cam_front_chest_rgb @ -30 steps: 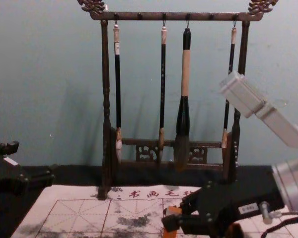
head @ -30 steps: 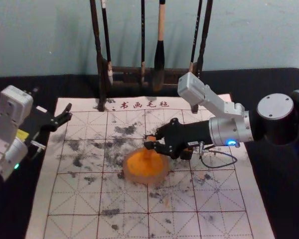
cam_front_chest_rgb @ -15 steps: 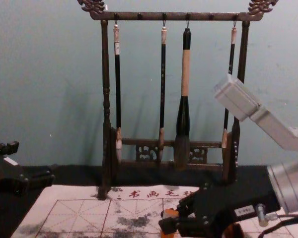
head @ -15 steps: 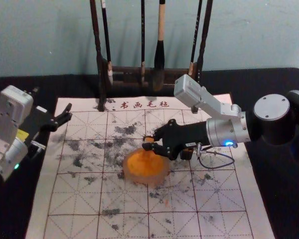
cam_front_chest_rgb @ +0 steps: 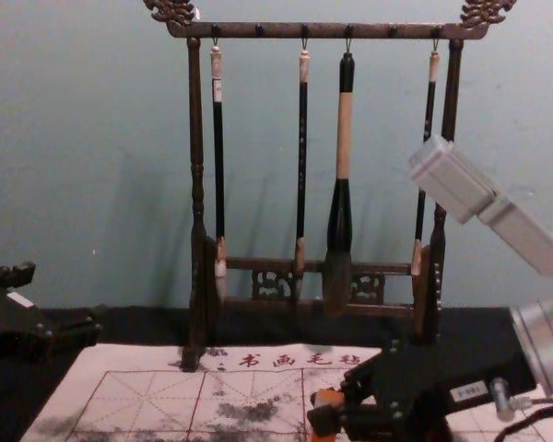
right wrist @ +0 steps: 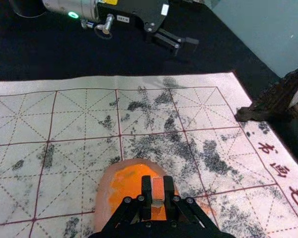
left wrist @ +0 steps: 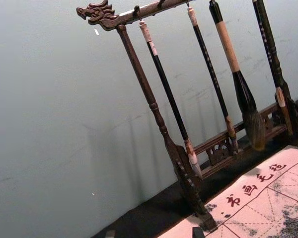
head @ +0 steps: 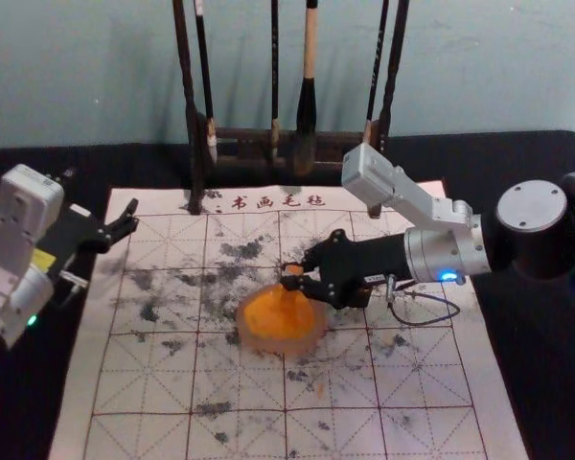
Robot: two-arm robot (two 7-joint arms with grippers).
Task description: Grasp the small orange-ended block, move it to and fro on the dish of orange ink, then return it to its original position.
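My right gripper (head: pixel 295 272) is over the back part of the ink dish (head: pixel 282 343), shut on the small orange block (head: pixel 293 278), whose lower end meets the orange ink (head: pixel 268 316). From the right wrist, the gripper (right wrist: pixel 158 191) pinches the block (right wrist: pixel 158 188) between both fingers, above the round pinkish dish (right wrist: pixel 102 198). The chest view has the block (cam_front_chest_rgb: pixel 323 415) upright at the fingertips. My left gripper (head: pixel 125 222) is parked, open, at the mat's back left corner.
A dark wooden rack (cam_front_chest_rgb: pixel 196 184) with hanging brushes stands behind the mat (head: pixel 144 383), which has a red grid and grey ink smudges. A small dark object (head: pixel 358 295) sits under the right gripper, right of the dish.
Over the last half second my right gripper has shifted slightly right with the block, after an earlier small move left. The left arm and the dish have stayed still.
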